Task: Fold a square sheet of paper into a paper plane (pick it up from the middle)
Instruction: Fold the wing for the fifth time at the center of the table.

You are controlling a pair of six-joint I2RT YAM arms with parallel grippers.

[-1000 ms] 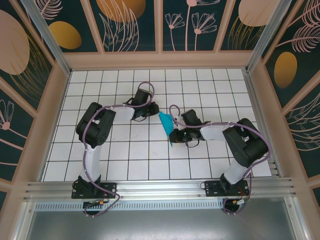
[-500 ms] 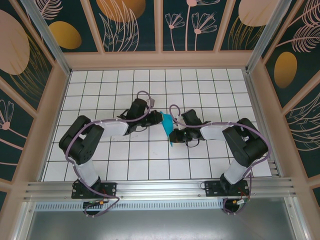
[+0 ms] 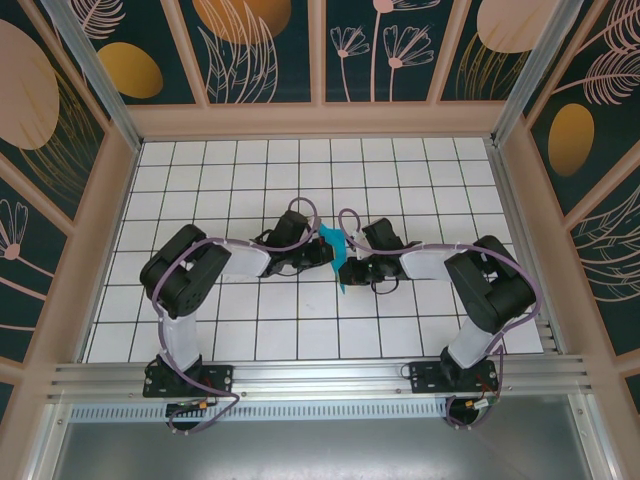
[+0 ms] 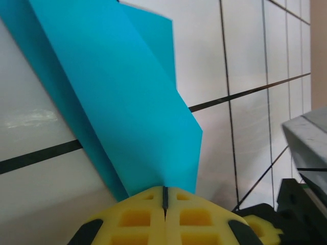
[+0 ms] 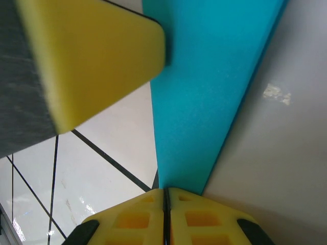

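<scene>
**Paper plane**: teal-blue paper, folded into a narrow pointed shape. It is located near the middle of the white gridded worktop, between the two wrists. The broader end is seen toward the far side and the point toward the near edge. From above it cannot be told whether the point touches the worktop.

**Left fingers**: positioned at the left side of the paper.
- In the left wrist view the yellow fingers are seen pressed together with no gap.
- The paper is pinched in the seam and spreads upward from it.
- Overlapping folded layers are noted, with a sharp corner at the right.
- Grid lines of the worktop are seen beyond.

**Right fingers**: positioned at the right side of the paper, just beside the left pair.
- In the right wrist view the yellow fingers are likewise seen closed flush.
- A long strip of the paper is clamped between them and rises from the seam.
- A blurred yellow finger of the left pair is seen at upper left, against the paper's edge.

**Surroundings**: both arms are bent inward toward the centre. Their bases are fixed to an aluminium rail at the near edge. The worktop is enclosed by dark panels printed with leaves and flowers.
</scene>
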